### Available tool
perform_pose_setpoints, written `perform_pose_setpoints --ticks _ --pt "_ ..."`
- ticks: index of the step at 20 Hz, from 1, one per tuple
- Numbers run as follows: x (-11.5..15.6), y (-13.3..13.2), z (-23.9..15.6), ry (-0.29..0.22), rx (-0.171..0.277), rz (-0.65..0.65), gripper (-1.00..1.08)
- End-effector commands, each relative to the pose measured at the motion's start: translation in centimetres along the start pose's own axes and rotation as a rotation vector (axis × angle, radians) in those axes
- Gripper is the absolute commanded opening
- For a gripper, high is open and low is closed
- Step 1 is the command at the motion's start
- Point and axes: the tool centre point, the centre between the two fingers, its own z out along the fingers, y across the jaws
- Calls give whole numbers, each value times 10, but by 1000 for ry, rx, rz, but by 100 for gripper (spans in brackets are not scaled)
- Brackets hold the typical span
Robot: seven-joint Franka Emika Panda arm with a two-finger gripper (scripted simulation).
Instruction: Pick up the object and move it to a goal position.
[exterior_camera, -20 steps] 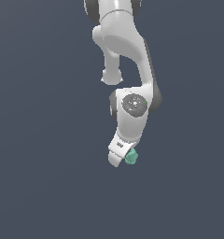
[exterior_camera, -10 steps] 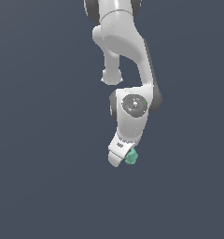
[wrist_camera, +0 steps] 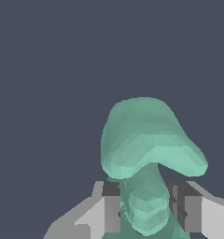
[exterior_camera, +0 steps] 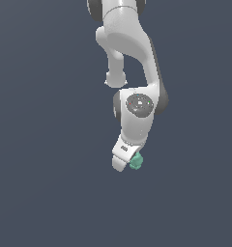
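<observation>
You've got the claw (exterior_camera: pixel 123 161) at the low end of the arm (exterior_camera: pixel 130 53), slightly to the exterior view's left of the elbow joint. It's clamped on the object (exterior_camera: pixel 136 161), which pokes out on the exterior view's right side of the claw as a small teal-green lump.

Wrist view confirms it: the two fingers (wrist_camera: pixel 112 205) sit tight against the narrow lower stem of the object (wrist_camera: pixel 144 149), one on each side, and the wider knobbly head sticks out past the fingertips. Contact looks solid on both pads, no gap visible.

Progress, my read: pick is done, object is gripped and looks clear of any surface. What's left is the carry to the goal. You can't check that from here, since no goal marker shows in either view, so I can't tell how far off it is.

No tabletop edge or texture to see, just flat dark background behind everything.

Containers: none in view, nothing to report there.
</observation>
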Motion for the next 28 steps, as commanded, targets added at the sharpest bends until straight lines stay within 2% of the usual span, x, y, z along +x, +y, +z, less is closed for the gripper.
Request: perform_pose_setpoints --ticks 1,9,22,28 --pt "0 2 -13 7 -7 -13 -100" --pt "-1 8 -88 44 -42 -101 -100" --pt "-13 13 -281 144 -128 -324 -100" --pt "-22 13 -356 184 -160 -410 -100"
